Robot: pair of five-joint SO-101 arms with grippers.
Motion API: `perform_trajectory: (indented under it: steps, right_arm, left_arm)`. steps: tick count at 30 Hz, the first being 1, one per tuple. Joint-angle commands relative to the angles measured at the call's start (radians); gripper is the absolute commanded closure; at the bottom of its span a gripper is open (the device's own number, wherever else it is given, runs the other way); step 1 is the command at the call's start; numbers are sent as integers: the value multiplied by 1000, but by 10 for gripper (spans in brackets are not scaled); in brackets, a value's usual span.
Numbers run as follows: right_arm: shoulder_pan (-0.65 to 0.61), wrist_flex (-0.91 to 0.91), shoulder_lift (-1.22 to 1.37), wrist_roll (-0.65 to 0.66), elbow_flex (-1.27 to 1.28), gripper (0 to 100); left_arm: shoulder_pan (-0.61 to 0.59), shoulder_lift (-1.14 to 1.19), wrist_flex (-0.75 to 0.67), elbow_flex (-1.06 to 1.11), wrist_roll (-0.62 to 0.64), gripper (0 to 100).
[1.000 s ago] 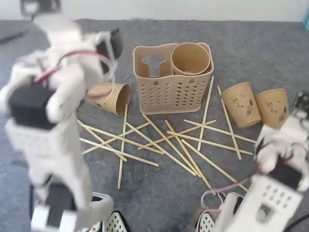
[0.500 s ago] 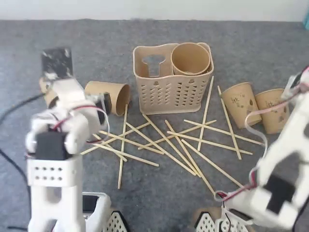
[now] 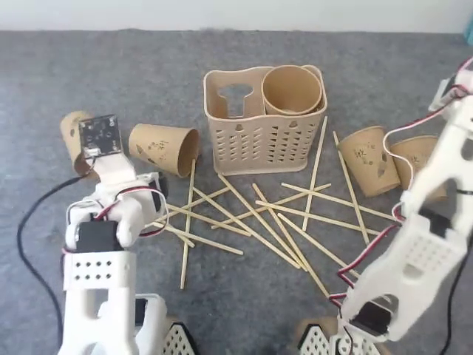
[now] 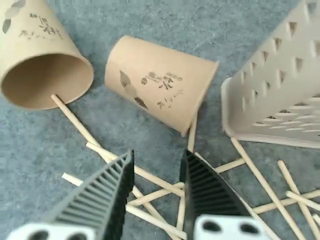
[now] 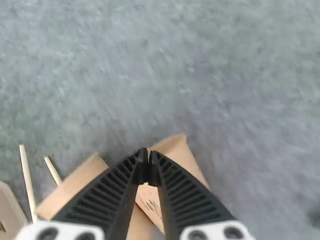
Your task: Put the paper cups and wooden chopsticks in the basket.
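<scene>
Five paper cups, tan with small leaf prints, are in sight. One cup (image 3: 292, 89) stands upright in the right compartment of the basket (image 3: 259, 140), a beige plastic tub with perforated walls and a divider cut as a handle. It lies ahead of the left gripper (image 4: 157, 155) and off to its right. That gripper's ribbed black jaws stand moderately apart, holding nothing. A second cup (image 4: 160, 85) lies on its side just ahead of them, and a third cup (image 4: 45, 55) lies farther to their left, mouth open, with one stick's end touching its rim. Thin, pale wooden chopsticks (image 3: 251, 218) lie criss-crossed on the grey carpet (image 3: 111, 74) beneath and beyond the left gripper. There are roughly a dozen, too overlapped for an exact count, and one leans on the basket's corner. The right gripper (image 5: 146, 155) has its jaws pressed together with nothing seen between them. It sits above the fourth cup (image 3: 367, 159) and fifth cup (image 3: 417, 151), which lie side by side.
</scene>
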Motion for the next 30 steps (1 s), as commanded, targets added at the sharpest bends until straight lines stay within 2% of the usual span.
perform_trajectory:
  steps: [1,5,9,12,16,23,30]
  right_arm:
    - [-50,-16,127,-35,-196,991]
    - [-64,-10,265,-28,-322,991]
    - [-61,74,341,14,-407,991]
    - [-53,163,361,83,-428,991]
    - [-10,255,332,112,-459,991]
    - [51,254,226,229,-279,991]
    - [54,254,105,235,-107,991]
  left_arm:
    - [8,-25,-54,8,-9,855]
    - [37,-26,-54,25,-9,855]
    - [32,-26,-69,30,-9,855]
    - [32,-23,-81,31,-9,855]
    - [34,-23,-81,31,-9,855]
    - [32,-23,-81,31,-9,855]
    - [32,-23,-78,31,-9,855]
